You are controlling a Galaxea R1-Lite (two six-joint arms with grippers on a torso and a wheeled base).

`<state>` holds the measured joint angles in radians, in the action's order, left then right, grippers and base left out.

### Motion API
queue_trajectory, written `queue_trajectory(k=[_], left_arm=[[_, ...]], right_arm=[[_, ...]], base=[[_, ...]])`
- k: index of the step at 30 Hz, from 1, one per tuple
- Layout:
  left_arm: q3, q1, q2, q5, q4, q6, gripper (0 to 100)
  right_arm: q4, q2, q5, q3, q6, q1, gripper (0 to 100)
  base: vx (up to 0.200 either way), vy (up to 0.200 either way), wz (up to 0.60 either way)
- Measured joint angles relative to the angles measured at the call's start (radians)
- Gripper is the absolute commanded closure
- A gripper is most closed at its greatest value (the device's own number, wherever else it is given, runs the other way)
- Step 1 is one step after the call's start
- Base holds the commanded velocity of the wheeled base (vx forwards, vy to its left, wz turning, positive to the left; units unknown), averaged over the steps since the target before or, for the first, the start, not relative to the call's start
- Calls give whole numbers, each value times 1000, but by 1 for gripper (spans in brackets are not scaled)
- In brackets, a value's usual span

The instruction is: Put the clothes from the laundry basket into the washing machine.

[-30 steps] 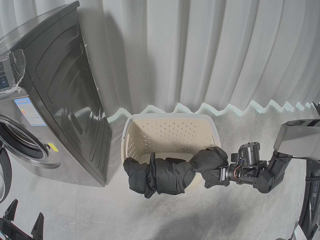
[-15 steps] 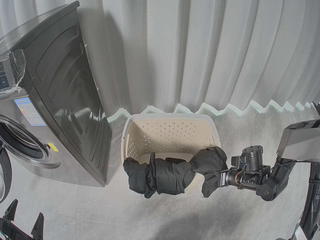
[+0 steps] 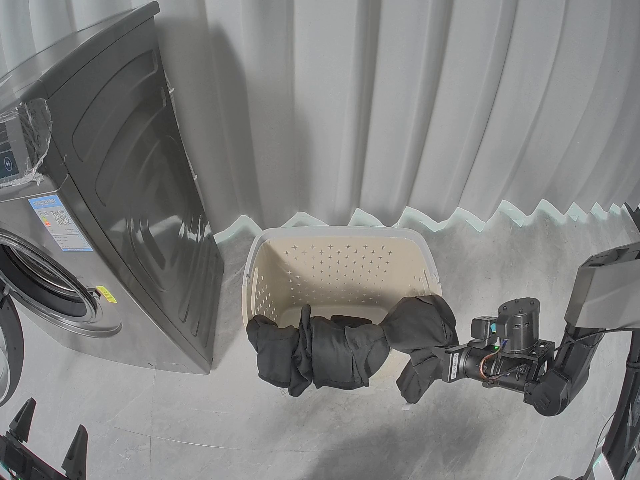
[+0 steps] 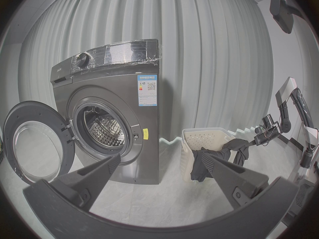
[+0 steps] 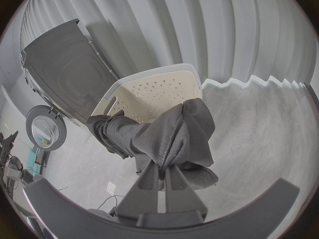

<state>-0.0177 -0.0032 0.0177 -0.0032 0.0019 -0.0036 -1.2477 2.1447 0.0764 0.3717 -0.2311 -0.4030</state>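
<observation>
My right gripper (image 5: 162,170) has its fingers (image 5: 149,180) pinched tight on one end of the dark cloth (image 3: 333,351). That end is lifted just past the near right corner of the basket (image 3: 340,261). The rest of the cloth is twisted like a rope and lies draped along the basket's near rim, with its far end hanging down outside on the washer's side. I judge the task barely begun: the cloth is grasped but not yet free of the basket, and nothing lies in the drum (image 4: 104,130). The cloth hides part of the basket's bottom, so I cannot tell whether more is inside.

What is left is lifting the cloth clear, carrying it to the washer (image 3: 120,188) and dropping it in. The door (image 4: 36,143) stands wide open. My left gripper (image 4: 161,157) hangs low near the washer's front, fingers spread wide and holding nothing.

Basket and washer stand side by side on a pale, marbled floor (image 3: 267,428), with a white pleated curtain (image 3: 400,101) behind them.
</observation>
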Motion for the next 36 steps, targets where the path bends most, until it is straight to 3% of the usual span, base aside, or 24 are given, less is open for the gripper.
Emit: queue_trajectory(k=[8,17,23,24,36], left_arm=[[0,0,0,0,0,0,0],[0,0,0,0,0,-1,0],[0,0,0,0,0,-1,0],[0,0,0,0,0,0,0],[0,0,0,0,0,0,0]], right_arm=[[0,24,-4,23,2,4,0],[18,104,-7,129,5,24,0],[19,159,-42,196,7,31,0],[20,165,-44,204,7,30,100],[5,175,-45,190,3,19,100]], base=[[0,0,0],[0,0,0],[0,0,0],[0,0,0],[0,0,0]])
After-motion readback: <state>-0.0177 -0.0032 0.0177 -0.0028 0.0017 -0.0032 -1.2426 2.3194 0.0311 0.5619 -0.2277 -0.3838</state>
